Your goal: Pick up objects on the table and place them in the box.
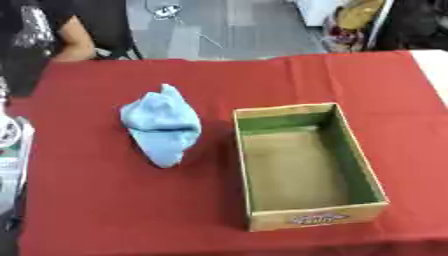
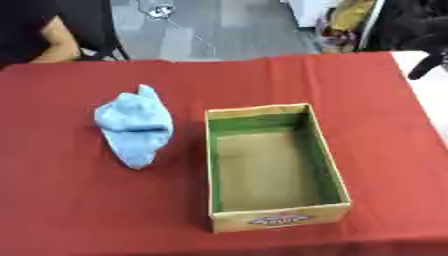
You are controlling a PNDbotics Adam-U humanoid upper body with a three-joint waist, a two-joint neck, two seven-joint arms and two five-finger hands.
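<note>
With a fingertip of the right hand in view, the limp blue cloth (image 1: 161,125) could snag the box (image 1: 308,169) wall and drape outside.

Grey floor (image 1: 219,30) beyond red table (image 1: 105,210)

One printed label (image 1: 318,218) on the near outer wall of the cardboard box (image 1: 262,112), low and centred: an oval badge, blue-edged with reddish lettering. Lettering too blurred to read; no word, brand or number to be made out. Same label visible in the right eye view, equally illegible. No other text, numbers or signs legible anywhere on the red tablecloth (image 2: 70,210) or the light blue cloth (image 2: 133,125).
</note>
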